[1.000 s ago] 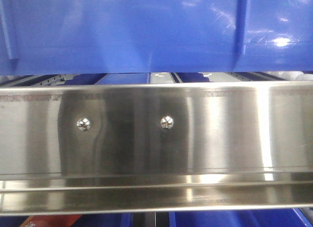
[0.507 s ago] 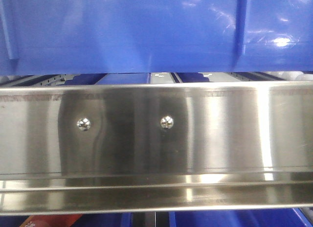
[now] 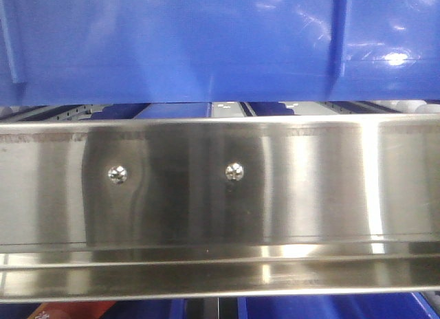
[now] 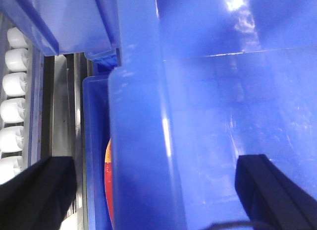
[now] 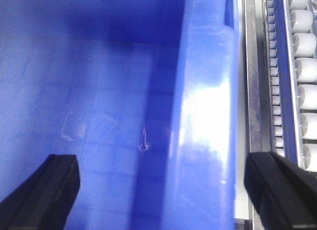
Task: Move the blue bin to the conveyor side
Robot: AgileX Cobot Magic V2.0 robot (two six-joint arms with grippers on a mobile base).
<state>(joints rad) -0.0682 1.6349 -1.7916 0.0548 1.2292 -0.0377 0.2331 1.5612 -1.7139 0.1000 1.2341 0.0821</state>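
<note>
The blue bin [image 3: 206,44] fills the top of the front view, just above a steel rail. In the left wrist view its thick rim [image 4: 138,141] runs up the picture, and my left gripper [image 4: 156,193] stands open astride it, one dark finger [image 4: 34,190] outside the wall and the other inside. In the right wrist view the bin's floor and glossy wall [image 5: 203,121] fill most of the frame. My right gripper [image 5: 161,190] is open astride that wall, with neither finger [image 5: 44,190] touching it. The conveyor side shows along the right of the right wrist view.
A shiny steel rail [image 3: 220,188] with two screws crosses the front view. White rollers [image 4: 15,111] run along the left of the left wrist view, and more rollers [image 5: 304,66] along the right of the right wrist view. Another blue bin [image 4: 96,141] with a red-orange label [image 4: 107,180] lies beside the left rim.
</note>
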